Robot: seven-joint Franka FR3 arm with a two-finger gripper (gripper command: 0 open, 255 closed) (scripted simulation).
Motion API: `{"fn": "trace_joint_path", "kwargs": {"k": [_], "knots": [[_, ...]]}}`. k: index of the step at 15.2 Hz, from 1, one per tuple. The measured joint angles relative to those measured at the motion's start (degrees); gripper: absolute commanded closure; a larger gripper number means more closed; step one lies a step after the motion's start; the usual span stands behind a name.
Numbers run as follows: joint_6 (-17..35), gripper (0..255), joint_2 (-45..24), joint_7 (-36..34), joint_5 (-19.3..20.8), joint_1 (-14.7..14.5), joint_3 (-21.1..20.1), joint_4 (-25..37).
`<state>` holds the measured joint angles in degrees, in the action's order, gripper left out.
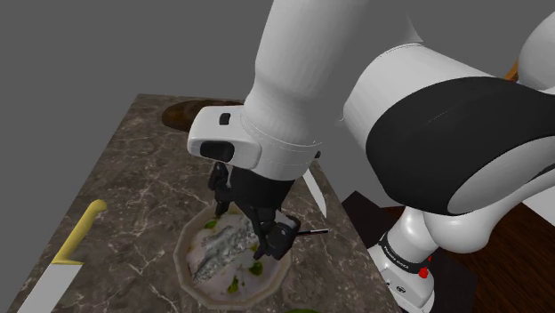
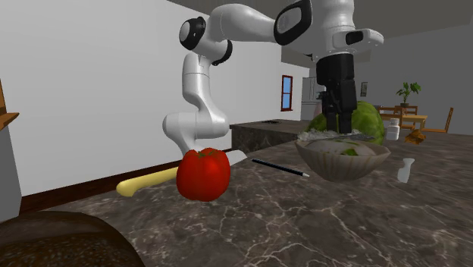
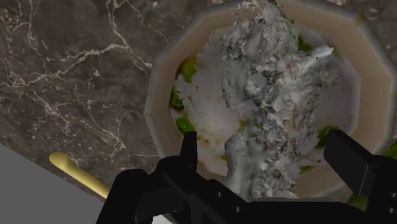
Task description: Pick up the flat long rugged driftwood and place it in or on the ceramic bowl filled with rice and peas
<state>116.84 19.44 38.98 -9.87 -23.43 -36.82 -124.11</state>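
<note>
Wrist view: dark veined tabletop (image 3: 76, 76) carries the pale bowl (image 3: 159, 108). Grey driftwood (image 3: 273, 102) lies inside it on the rice (image 3: 213, 95). End effector (image 3: 267, 141) hangs wide just above, fingers (image 3: 189, 149) clear of the wood. Placement looks done; only the retreat left.

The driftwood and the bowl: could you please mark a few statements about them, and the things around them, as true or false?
1. The driftwood lies in the bowl, on the rice and peas. True.
2. The gripper is shut on the driftwood. False: its fingers stand apart on either side of the driftwood, which rests in the bowl.
3. The yellow-handled knife lies inside the bowl. False: it lies on the marble counter, beside the bowl.
4. A red fruit sits on the counter, apart from the bowl. True.
</note>
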Motion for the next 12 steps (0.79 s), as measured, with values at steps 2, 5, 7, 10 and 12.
{"fn": "trace_joint_path", "kwargs": {"k": [2,5,7,10,12], "knots": [[-0.9,0,0.2,0.0,-0.1,0.0,0.1,0.7],[-5.6,0,1.4,0.3,-0.3,-0.1,1.1,4.3],[-6.9,0,1.9,0.5,-0.4,-0.2,1.4,5.3],[-7.3,0,2.0,0.5,-0.5,-0.2,1.6,5.5],[-7.4,0,2.0,0.5,-0.5,-0.2,1.6,5.5]]}}
